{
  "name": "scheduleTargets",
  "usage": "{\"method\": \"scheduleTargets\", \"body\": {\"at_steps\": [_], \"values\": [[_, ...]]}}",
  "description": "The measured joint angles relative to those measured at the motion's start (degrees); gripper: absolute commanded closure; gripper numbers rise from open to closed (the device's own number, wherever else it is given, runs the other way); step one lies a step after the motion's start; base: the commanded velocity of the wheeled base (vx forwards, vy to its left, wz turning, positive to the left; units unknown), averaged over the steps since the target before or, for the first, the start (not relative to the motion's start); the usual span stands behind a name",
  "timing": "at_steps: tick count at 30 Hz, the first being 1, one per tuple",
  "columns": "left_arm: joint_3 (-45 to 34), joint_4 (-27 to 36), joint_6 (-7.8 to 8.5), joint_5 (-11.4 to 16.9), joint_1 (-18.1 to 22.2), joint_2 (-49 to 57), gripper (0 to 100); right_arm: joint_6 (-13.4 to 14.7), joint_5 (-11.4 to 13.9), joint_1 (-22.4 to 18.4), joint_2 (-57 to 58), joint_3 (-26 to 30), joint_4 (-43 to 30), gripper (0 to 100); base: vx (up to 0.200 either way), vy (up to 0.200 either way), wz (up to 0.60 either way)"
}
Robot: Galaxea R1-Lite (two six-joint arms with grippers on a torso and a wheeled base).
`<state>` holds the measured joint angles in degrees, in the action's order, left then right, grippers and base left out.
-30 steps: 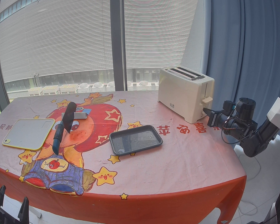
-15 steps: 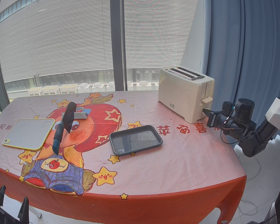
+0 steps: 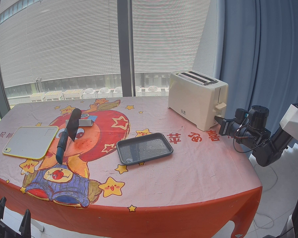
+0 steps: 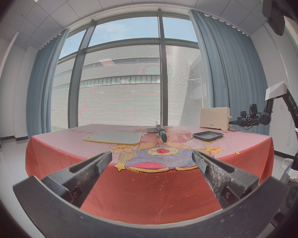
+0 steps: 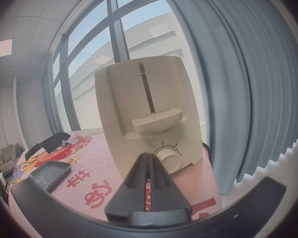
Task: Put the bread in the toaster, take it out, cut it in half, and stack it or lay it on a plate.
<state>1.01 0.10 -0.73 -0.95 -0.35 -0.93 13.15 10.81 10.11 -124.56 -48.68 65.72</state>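
Worktop [image 3: 195, 172] by the window [image 3: 56, 33]; right claw [image 5: 148, 156], pinched shut, points beside the toaster [image 3: 193, 98] dial [image 5: 169, 159], beneath the lever [image 5: 157, 119]; left claw [image 4: 151, 156] gapes wide.

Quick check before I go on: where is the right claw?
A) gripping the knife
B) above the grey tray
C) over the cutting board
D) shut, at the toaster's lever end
D: the right claw is shut and points at the toaster end face, beside the dial and below the lever.
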Motion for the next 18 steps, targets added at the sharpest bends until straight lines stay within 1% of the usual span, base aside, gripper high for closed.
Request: {"method": "scheduleTargets", "body": {"at_steps": [18], "values": [[0.0,0.0,0.05,0.0,0.0,0.0,0,0.0,-0.2,-0.2,-1.2,0.3,-0.1,100,0.000,0.000,0.00]]}}
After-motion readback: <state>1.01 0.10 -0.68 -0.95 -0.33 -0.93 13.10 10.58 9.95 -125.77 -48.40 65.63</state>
